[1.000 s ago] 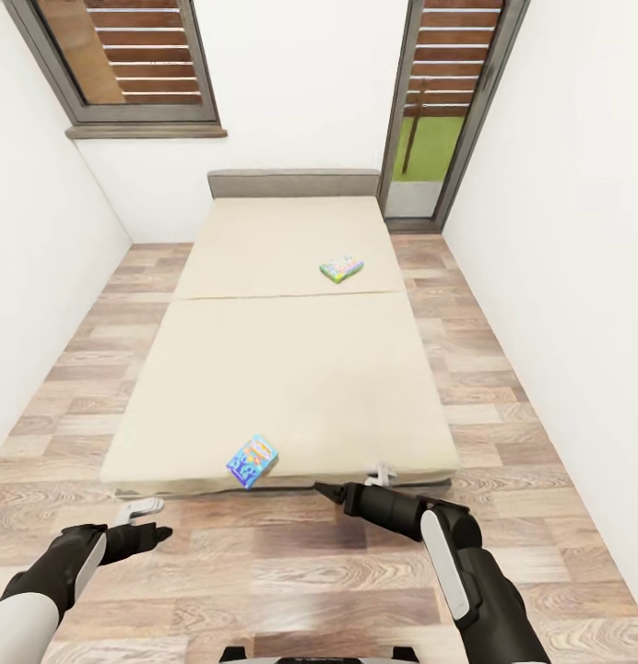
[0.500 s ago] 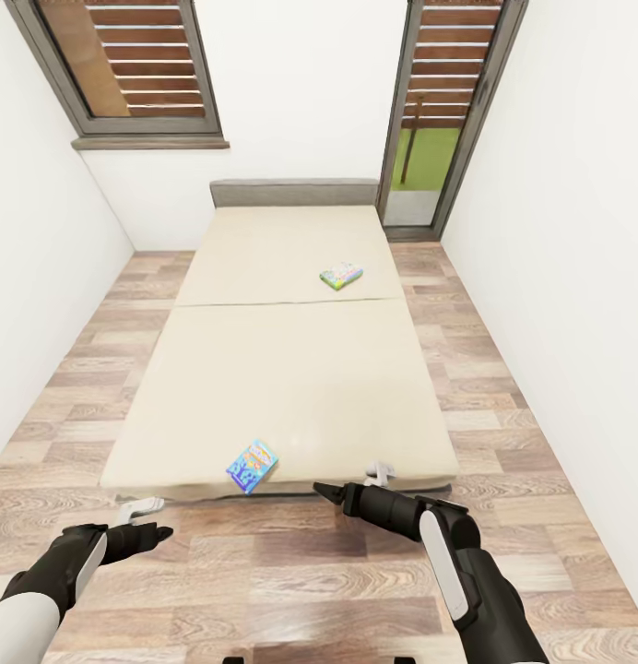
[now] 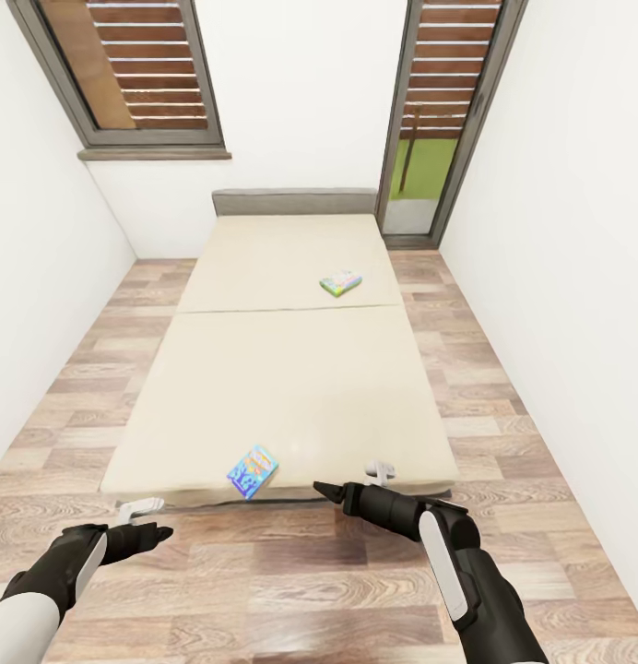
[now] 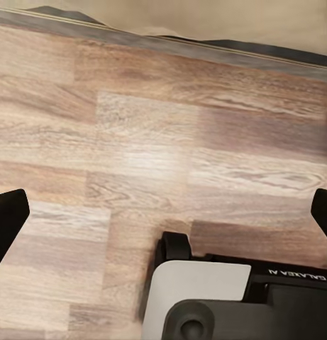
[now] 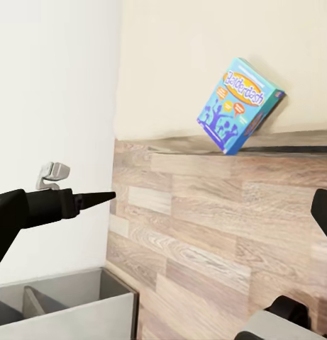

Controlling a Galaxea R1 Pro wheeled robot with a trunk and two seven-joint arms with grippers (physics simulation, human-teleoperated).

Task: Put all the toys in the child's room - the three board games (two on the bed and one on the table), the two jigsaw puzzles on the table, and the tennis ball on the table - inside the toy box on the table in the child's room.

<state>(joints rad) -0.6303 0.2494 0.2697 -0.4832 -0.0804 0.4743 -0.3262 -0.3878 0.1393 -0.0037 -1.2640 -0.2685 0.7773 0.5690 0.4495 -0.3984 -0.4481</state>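
A beige bed (image 3: pixel 282 387) with a grey frame fills the middle of the child's room. Two board games lie on it. A blue box (image 3: pixel 253 470) (image 5: pixel 240 105) sits at the foot edge, with a corner over the rim. A green-and-white box (image 3: pixel 341 282) lies farther up on the right. My left gripper (image 3: pixel 153 518) (image 4: pixel 163 212) hangs open over the floor, left of the blue box. My right gripper (image 3: pixel 348 480) (image 5: pixel 163 219) is open just right of that box, pointing toward it. The table, toy box, jigsaw puzzles and tennis ball are out of view.
White walls close in on both sides. A strip of wood-plank floor (image 3: pixel 503 387) runs along each side of the bed. A window (image 3: pixel 125 65) is at the back left and a glass door (image 3: pixel 439 120) at the back right. My grey base (image 5: pixel 64 312) is below.
The whole picture has shifted slightly, so the bed sits a little lower in the view: the camera moved. Both arms hold the same pose and the two boxes lie as before.
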